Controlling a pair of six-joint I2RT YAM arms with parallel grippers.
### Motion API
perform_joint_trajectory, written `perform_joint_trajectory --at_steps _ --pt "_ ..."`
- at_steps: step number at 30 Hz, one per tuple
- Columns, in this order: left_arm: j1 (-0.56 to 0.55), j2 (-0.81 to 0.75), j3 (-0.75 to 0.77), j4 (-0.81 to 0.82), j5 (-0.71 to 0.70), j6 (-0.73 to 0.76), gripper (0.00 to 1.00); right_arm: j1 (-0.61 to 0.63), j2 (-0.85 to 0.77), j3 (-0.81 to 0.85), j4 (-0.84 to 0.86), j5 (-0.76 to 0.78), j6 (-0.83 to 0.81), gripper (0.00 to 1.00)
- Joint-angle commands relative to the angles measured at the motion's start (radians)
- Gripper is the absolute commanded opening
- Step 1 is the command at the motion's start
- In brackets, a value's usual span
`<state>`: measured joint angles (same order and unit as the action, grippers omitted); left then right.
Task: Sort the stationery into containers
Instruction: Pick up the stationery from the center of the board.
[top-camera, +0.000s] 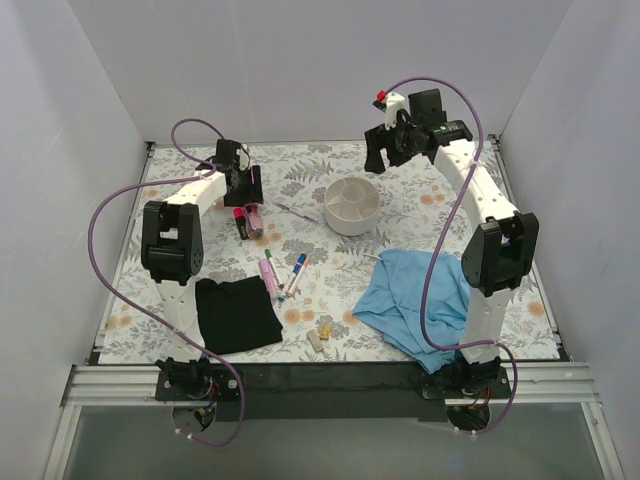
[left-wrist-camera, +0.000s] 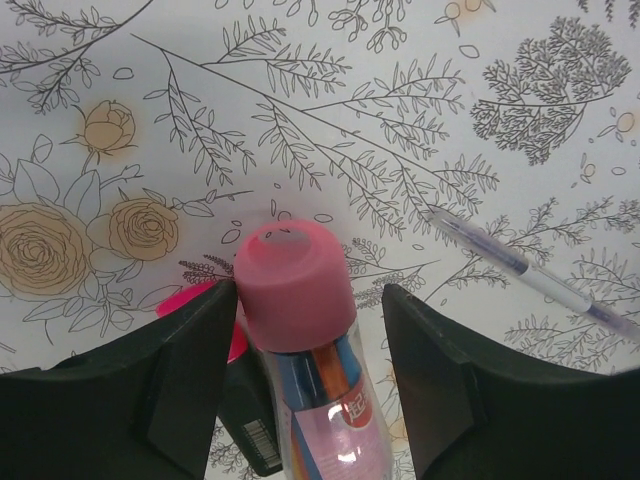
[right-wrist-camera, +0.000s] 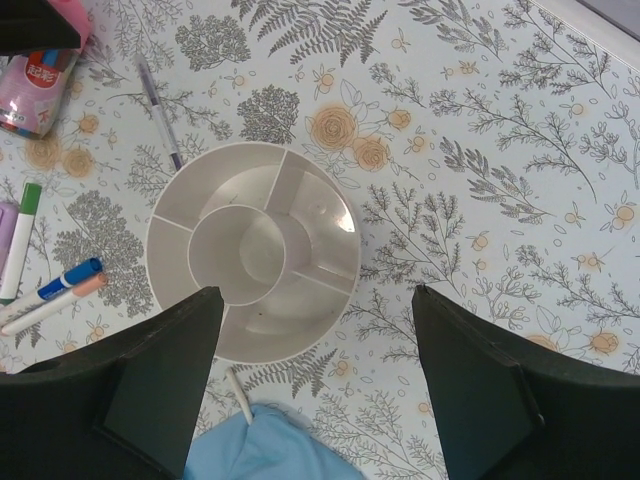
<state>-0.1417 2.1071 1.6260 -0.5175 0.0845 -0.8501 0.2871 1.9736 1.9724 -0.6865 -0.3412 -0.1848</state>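
Stationery, location: loose on the floral surface (top-camera: 430, 215), to the left of the white organiser (right-wrist-camera: 270, 348) and nearer the arm bases. I see none in its compartments.
Step in hand (my judgement): first pick-up, with the left hand (left-wrist-camera: 310, 298) on the pink-capped tube (left-wrist-camera: 325, 410).
Left hand, state: spread astride the tube's cap, with one finger at the cap and a gap at the other. It is not pinching.
Right hand (right-wrist-camera: 318, 300), state: spread wide, holding nothing, hovering over the organiser.
Procedure, approach: I would centre the jaws on the tube before pressing them together, so the round cap does not roll aside.
Procedure, clearance: a pink-and-black highlighter (left-wrist-camera: 190, 302) lies just beside the tube, partly hidden by one finger. I would keep it out of the pinch, or both may lift or skid.
Procedure, drop-off: I would choose a wide outer compartment, since the centre cup looks tight for the tube.
Organiser, look: round, white and upright, with a centre cup ringed by divided compartments.
Tube, look: clear body, pink cap, coloured contents and a printed label. It looks smooth and is likely slippery.
Pens, look: a thin clear pen (left-wrist-camera: 520, 265) lies near the tube but apart from it. A blue-capped marker (right-wrist-camera: 72, 273) and a green-capped marker (right-wrist-camera: 28, 200) lie near the organiser.
Blocks, look: small pale pieces (top-camera: 320, 335) lie near the black cloth (top-camera: 237, 315).
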Motion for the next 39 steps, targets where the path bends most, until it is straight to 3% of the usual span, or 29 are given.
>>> perform_joint_trajectory --at_steps 1,13,17,19,21,25,31,39 --pt "-0.007 0.005 0.040 -0.006 -0.015 0.019 0.59 -0.012 -0.038 -0.009 0.013 -0.010 0.005 0.85" --pt "-0.041 0.088 0.116 -0.016 -0.011 0.042 0.56 -0.026 -0.027 -0.015 0.013 -0.012 0.010 0.85" --pt "-0.045 0.111 0.127 -0.049 -0.022 0.052 0.49 -0.029 -0.027 -0.020 0.013 -0.013 0.008 0.85" --pt "-0.045 0.122 0.146 -0.084 -0.023 0.059 0.41 -0.032 -0.025 -0.021 0.013 -0.013 0.008 0.85" --pt "-0.045 0.136 0.167 -0.110 -0.019 0.072 0.21 -0.034 -0.022 -0.023 0.013 -0.012 0.010 0.85" --pt "-0.044 0.139 0.183 -0.125 -0.020 0.077 0.00 -0.035 -0.019 -0.021 0.012 -0.015 0.011 0.85" --pt "-0.044 0.090 0.224 -0.127 -0.012 0.091 0.00 -0.037 -0.027 -0.018 0.010 0.008 0.004 0.85" --pt "-0.045 0.011 0.400 -0.161 0.087 0.114 0.00 -0.040 -0.068 -0.093 0.021 0.068 -0.028 0.85"
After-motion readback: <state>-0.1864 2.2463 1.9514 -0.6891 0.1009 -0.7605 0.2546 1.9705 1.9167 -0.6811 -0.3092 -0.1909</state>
